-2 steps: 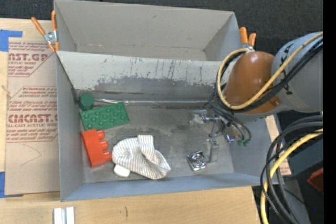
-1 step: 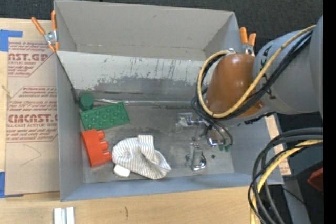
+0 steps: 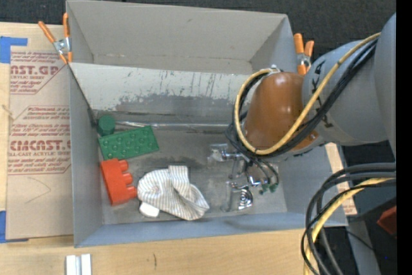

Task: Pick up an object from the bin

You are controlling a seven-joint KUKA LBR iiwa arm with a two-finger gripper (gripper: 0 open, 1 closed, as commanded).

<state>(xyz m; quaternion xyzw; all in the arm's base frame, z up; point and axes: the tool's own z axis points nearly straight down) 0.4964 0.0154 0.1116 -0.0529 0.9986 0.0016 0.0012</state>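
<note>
Spread wide and empty, the gripper (image 3: 235, 176) hovered just beside a crumpled striped cloth (image 3: 172, 193), seemingly positioned for a grasp.

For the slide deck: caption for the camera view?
Pincer low in the bin; green plate, orange block, striped cloth at left.

Single camera above the bin (image 3: 174, 35), looking down at a slant: the far wall shows as a broad face at top of frame, the near wall barely as an edge. Close in, bin takes most of the frame; arm (image 3: 360, 93) enters from the right.
</note>
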